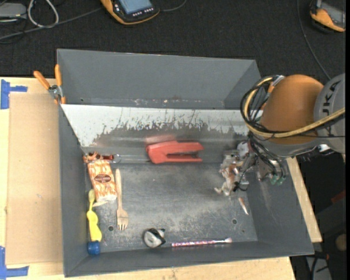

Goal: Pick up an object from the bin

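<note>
- Gripper point(234, 182): low at the right side of the bin point(163, 80), close to the right wall, over a crumpled, clear and brownish plastic-wrapped thing; how wide it stands cannot be told amid the tangle of metal and wiring; nothing seen in its hold.
- Just above it, on the wrist: smooth orange cover point(289, 107), rounded like a dome; looped cables point(254, 107) beside it; both part of the arm.
- Progress, as a judgement: barely begun; no thing lifted, none gripped; choosing, closing and raising all left to do.
- Nearest candidate to the left: red block point(175, 152), long and flat-sided, looks like hard plastic, perhaps a stapler; lies near the back wall, apart from the gripper.
- Nearest toward the front: thin pink stick point(201, 243), straight and slim, flat along the front wall; probably awkward to pinch so close to the wall.
- Beside it: small round thing point(154, 237), pale and dark, glossy; kind unclear.
- Far left, well apart: crinkled snack packet point(102, 178), orange and white, soft foil look; pale fork point(121, 206) just beside it, tines toward the front; yellow handle point(94, 225) with a blue end, smooth plastic, against the left wall.
- Bin itself: grey sheet metal, sloping walls, floor scratched and dulled, heaviest wear along the back.
</note>
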Controlling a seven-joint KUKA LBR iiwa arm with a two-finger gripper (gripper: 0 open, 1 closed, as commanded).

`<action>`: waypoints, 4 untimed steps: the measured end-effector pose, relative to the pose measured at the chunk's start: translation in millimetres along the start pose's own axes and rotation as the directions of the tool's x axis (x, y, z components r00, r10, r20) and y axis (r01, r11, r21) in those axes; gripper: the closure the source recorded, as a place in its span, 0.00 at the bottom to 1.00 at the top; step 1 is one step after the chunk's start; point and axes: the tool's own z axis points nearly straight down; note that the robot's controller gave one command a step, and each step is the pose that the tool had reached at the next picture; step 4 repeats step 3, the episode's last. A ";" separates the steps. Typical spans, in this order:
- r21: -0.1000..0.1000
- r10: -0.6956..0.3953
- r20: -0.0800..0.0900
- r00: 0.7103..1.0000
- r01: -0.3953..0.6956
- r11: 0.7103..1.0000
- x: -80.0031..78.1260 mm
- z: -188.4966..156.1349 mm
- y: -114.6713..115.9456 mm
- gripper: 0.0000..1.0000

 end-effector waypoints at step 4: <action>-0.004 -0.126 -0.007 0.992 0.126 0.992 -9.5 -36.7 -8.4 1.00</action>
